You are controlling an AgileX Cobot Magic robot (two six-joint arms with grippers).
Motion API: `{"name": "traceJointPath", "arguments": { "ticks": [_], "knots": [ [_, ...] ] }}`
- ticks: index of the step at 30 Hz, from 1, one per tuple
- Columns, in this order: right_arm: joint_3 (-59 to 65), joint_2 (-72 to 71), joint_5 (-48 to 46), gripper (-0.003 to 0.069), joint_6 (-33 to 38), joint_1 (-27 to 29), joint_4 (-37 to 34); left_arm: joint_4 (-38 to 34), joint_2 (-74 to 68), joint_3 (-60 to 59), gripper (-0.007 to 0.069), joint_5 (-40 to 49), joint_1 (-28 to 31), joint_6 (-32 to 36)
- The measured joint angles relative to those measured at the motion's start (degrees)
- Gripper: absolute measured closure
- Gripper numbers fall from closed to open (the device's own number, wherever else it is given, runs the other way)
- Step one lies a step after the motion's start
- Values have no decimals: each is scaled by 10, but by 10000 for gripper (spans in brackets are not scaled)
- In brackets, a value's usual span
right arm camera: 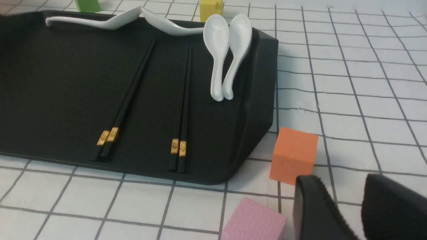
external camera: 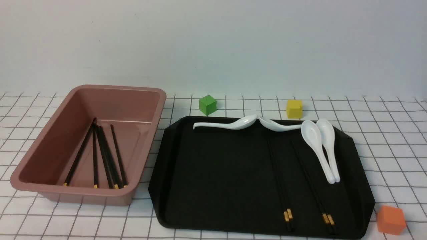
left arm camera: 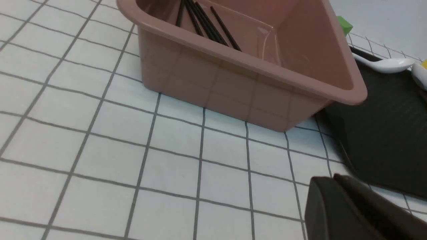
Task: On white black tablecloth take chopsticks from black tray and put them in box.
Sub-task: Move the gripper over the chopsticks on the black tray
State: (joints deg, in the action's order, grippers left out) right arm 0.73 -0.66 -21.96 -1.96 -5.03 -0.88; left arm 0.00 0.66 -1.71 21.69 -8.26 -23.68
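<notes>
On the tablecloth (external camera: 393,150) the black tray (external camera: 217,166) holds two pairs of chopsticks (external camera: 278,180) (external camera: 312,186), gold bands toward me; they also show in the right wrist view (right arm camera: 128,100) (right arm camera: 185,100). The pink-brown box (external camera: 116,87) stands left of the tray with several chopsticks (external camera: 106,156) inside. Neither gripper shows in the front view. My left gripper (left arm camera: 333,178) is shut and empty over the cloth near the box's (left arm camera: 233,86) front corner. My right gripper (right arm camera: 343,186) is open and empty, beside the tray's near right corner.
Several white spoons (external camera: 230,124) (external camera: 320,150) lie along the tray's far and right side. A green cube (external camera: 207,104) and a yellow cube (external camera: 294,108) sit behind the tray. An orange cube (right arm camera: 293,155) and a pink cube (right arm camera: 253,220) sit close to my right gripper.
</notes>
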Motion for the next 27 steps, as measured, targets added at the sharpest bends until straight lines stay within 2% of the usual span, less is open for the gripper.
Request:
{"name": "traceJointPath", "arguments": {
  "ticks": [27],
  "knots": [
    [0, 0, 0, 419, 0, 0, 0, 0, 0, 0, 582, 0, 0, 0]
  ]
}}
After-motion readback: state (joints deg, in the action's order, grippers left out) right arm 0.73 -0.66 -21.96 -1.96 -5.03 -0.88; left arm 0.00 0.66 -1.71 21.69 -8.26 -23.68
